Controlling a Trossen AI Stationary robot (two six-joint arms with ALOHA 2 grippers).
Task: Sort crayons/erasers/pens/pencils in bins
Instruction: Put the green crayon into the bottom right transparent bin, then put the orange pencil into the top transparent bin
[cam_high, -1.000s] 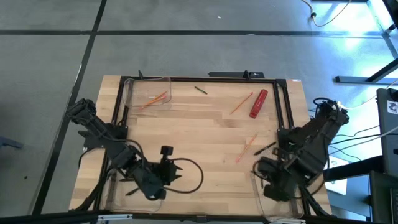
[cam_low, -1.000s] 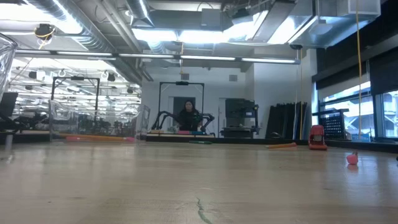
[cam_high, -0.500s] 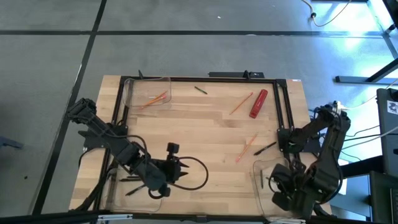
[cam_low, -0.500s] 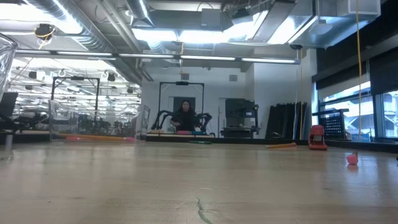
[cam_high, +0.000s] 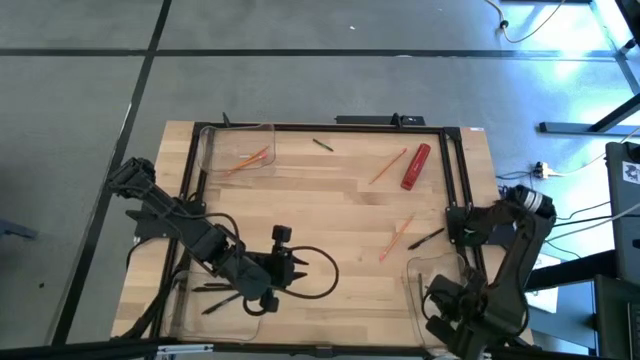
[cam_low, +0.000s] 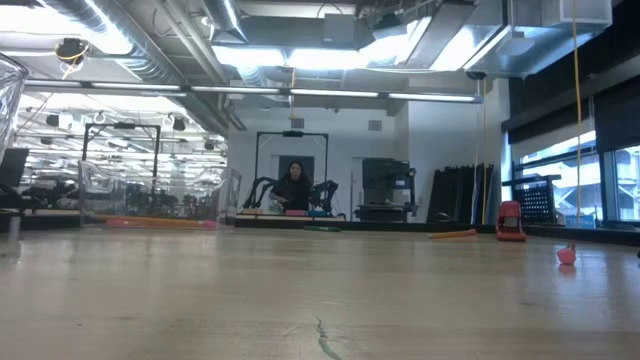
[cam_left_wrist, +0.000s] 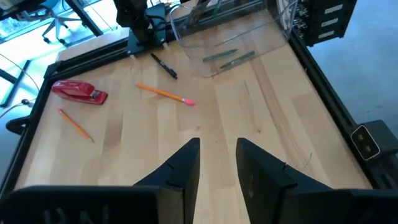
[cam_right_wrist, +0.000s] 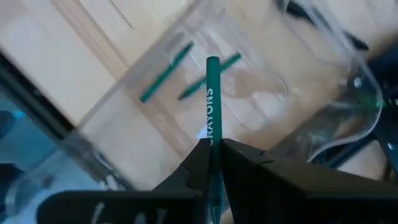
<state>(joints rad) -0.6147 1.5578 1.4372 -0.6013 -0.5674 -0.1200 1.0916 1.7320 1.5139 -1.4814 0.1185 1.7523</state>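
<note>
A green crayon (cam_right_wrist: 212, 99) is pinched in the right gripper (cam_right_wrist: 214, 152) above the bin (cam_right_wrist: 149, 118); release should be made centred, beside the two crayons inside.

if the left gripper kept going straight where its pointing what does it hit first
Likely nothing at first: bare table lies ahead of the left gripper. Farther along that line sits a clear bin holding green crayons, though depth is unclear.

Pale matt wood table (cam_high: 330, 205), clear glossy plastic bins (cam_high: 238, 150), black metal frame (cam_high: 320, 127).
</note>
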